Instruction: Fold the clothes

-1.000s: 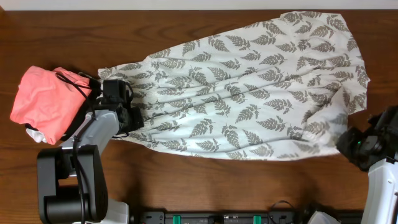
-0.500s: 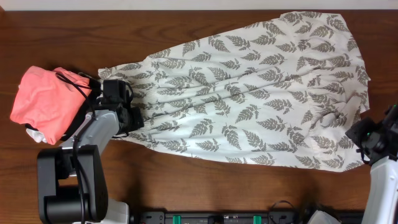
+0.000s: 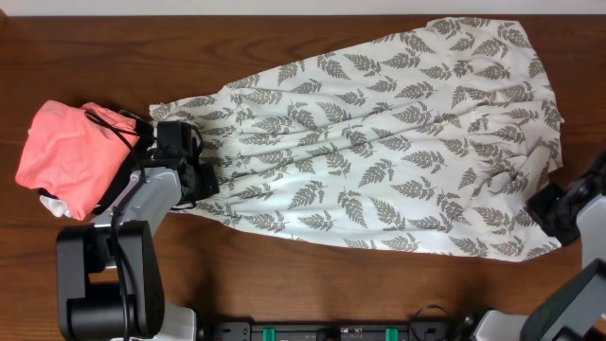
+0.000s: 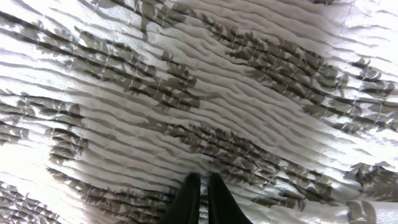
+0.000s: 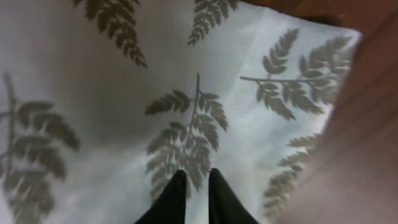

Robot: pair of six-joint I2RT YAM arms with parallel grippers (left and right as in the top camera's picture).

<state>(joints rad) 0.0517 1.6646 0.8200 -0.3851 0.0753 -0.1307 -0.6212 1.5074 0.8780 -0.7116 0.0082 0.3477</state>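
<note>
Two claws on one dress here. The clothes (image 3: 379,142) lie spread flat on the wooden surface (image 3: 95,57). It's a long white thing covered in grey fern leaves, stretched out between the two claws, with the narrow gathered end at the left one and the wide hem at the right one.

The left claw (image 4: 200,182) has its fingers pressed together, pinching the ruched bit of fabric right at its tips. In its wrist view the crinkly gathers fill everything ahead of it. Just behind that claw, on the side away from the dress, sits a bunched salmon-pink garment (image 3: 71,156), right up against the arm.

The right claw (image 5: 196,177) is at the hem corner nearest the robot, fingers almost together with only a sliver of a gap, tips over a fern print. Its wrist view is pretty soft, so I can't say if any cloth is actually caught in there. Bare surface shows just to the right of that claw, past the edge of the fabric.
</note>
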